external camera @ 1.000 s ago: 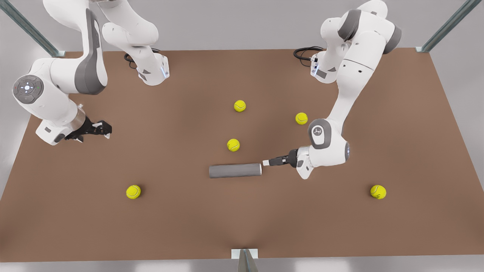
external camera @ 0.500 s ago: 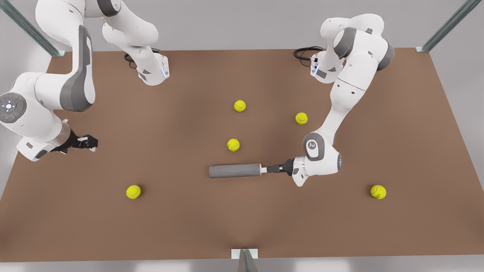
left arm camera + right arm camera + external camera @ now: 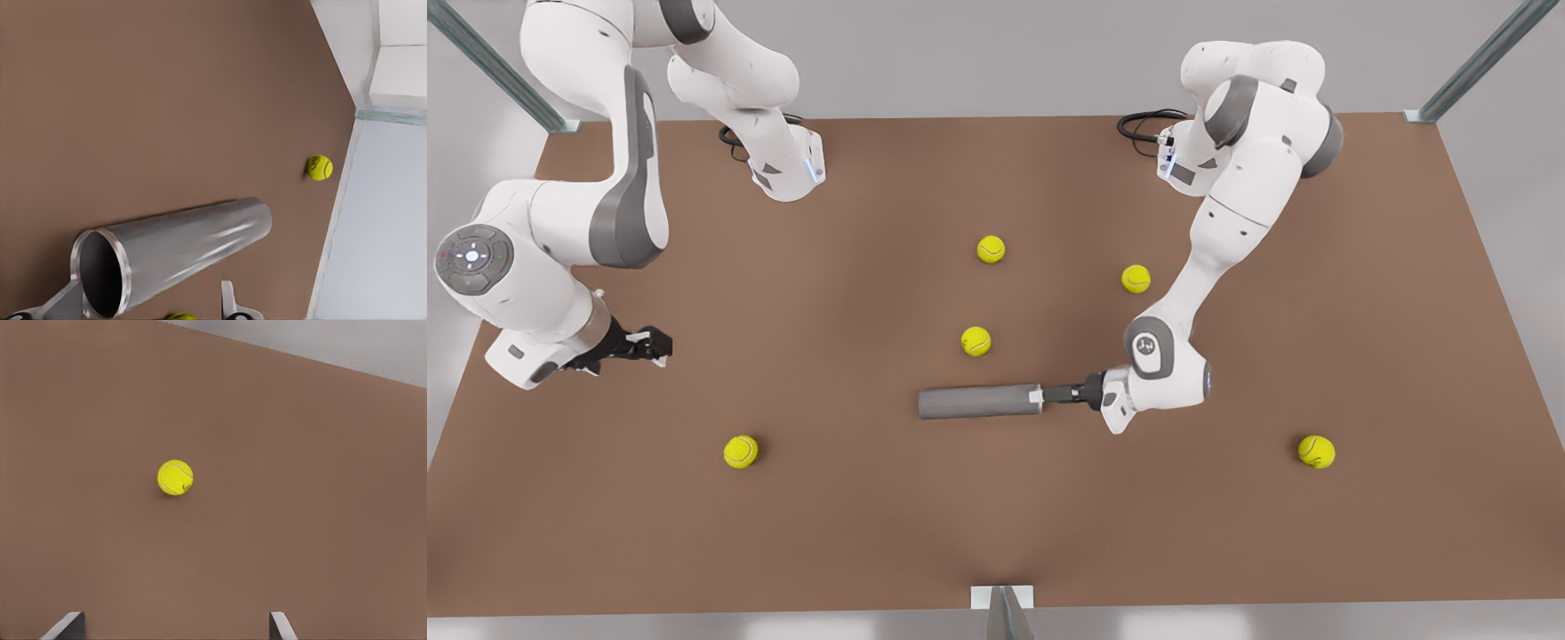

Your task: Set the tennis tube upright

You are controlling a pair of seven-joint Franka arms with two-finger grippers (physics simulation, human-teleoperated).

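Grey tennis tube (image 3: 978, 402) between left tool's (image 3: 1039, 396) fingers

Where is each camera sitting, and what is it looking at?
Front view: high above the table, looking down at both arms, the lying tennis tube and five tennis balls.
Left wrist view: on the arm beside the tube, facing its open end; the left gripper has open fingertips astride the rim.
Right wrist view: on the other arm, facing the table and one ball; the right gripper is open.
Shared: the tube appears in the front and left wrist views.
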